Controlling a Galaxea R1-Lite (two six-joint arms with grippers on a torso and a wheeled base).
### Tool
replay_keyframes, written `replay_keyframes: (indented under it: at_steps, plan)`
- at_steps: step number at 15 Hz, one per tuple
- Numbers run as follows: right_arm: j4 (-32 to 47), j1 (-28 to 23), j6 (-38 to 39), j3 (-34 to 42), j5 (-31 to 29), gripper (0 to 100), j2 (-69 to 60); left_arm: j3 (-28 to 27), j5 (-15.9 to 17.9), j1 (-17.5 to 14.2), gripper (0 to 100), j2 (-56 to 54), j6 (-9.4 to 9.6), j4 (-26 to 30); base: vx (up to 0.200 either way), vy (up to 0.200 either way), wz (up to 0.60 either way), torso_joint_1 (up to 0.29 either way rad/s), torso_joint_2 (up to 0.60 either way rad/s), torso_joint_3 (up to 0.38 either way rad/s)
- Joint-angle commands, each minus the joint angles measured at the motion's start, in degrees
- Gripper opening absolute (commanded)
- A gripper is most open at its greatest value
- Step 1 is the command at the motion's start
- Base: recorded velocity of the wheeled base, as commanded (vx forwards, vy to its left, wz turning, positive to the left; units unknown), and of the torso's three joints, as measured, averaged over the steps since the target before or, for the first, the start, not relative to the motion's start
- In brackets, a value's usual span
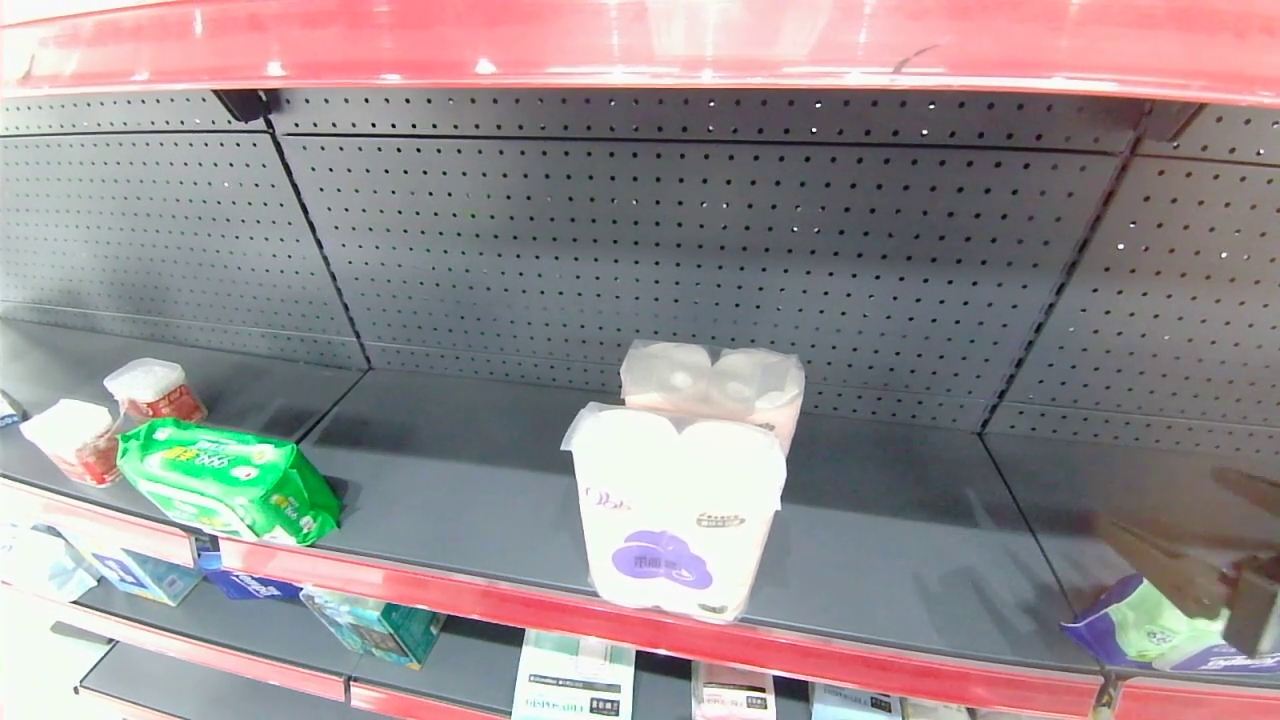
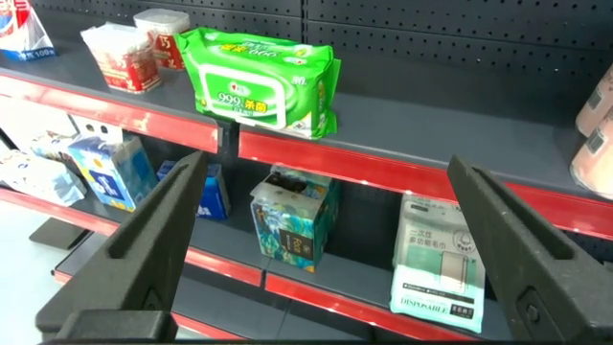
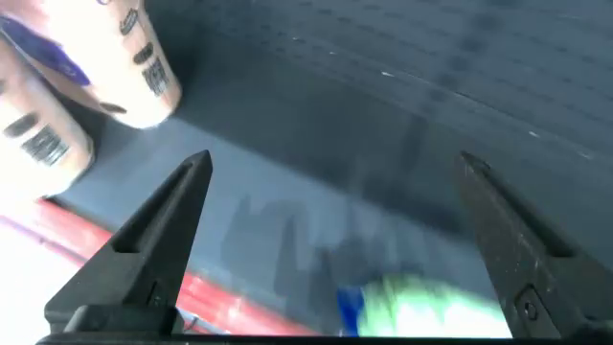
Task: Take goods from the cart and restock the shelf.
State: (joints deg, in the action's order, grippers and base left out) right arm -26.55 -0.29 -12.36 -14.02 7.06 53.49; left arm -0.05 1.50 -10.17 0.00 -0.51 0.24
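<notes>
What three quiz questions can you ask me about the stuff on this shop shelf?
1. True or false: the green pack lies on the same shelf as the white roll pack.
2. What stands right behind the white roll pack? A: a second roll pack. B: a bottle. C: a teddy bear.
3. How many red-labelled tubs stand next to the green pack?
Key: 1 true. 2 A. 3 two.
</notes>
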Motion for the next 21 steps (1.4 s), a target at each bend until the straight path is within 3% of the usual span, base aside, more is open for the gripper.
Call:
replay_keyframes:
  at_steps: [1, 4, 7, 12, 13, 15, 18, 19, 21]
  plan:
    - [23.7, -0.4, 5.1, 5.4, -8.0, 100, -38.6, 0.0, 0.0, 0.0, 100, 0.0, -0.02, 0.0, 0.000, 0.000, 0.00, 0.000, 0.00, 0.000]
    - [30.9, 0.2, 5.6, 10.9, -6.9, 100, -53.5, 0.0, 0.0, 0.0, 100, 0.0, -0.02, 0.0, 0.000, 0.000, 0.00, 0.000, 0.00, 0.000]
    - [29.2, 0.3, 9.5, 11.4, -6.4, 100, -53.5, 0.0, 0.0, 0.0, 100, 0.0, -0.02, -0.1, 0.000, 0.000, 0.00, 0.000, 0.00, 0.000]
    - [28.7, 0.3, 6.6, 11.9, -3.6, 100, -53.5, 0.0, 0.0, 0.0, 100, 0.0, -0.02, 0.0, 0.000, 0.000, 0.00, 0.000, 0.00, 0.000]
    - [28.0, 0.3, 4.6, 12.1, -4.2, 100, -53.5, 0.0, 0.0, 0.0, 100, 0.0, -0.02, 0.0, 0.000, 0.000, 0.00, 0.000, 0.00, 0.000]
    - [26.2, 0.3, 12.6, 12.8, -10.3, 100, -53.5, 0.0, 0.0, 0.0, 100, 0.0, 0.07, 0.0, 0.000, 0.000, 0.00, 0.000, 0.00, 0.000]
    - [25.8, 0.3, 12.0, 13.0, -15.1, 100, -53.5, 0.0, 0.5, 0.0, 100, 0.0, 0.07, 0.0, 0.000, 0.000, 0.00, 0.000, 0.00, 0.000]
    - [25.8, 0.3, 10.9, 12.9, -13.3, 100, -53.5, 0.0, 0.5, 0.0, 100, 0.0, 0.07, 0.0, 0.000, 0.000, 0.00, 0.000, 0.00, 0.000]
    - [26.2, 0.3, 8.1, 14.0, -1.1, 100, -53.5, 0.0, 0.5, 0.0, 100, 0.0, 0.16, 0.0, 0.000, 0.000, 0.00, 0.000, 0.00, 0.000]
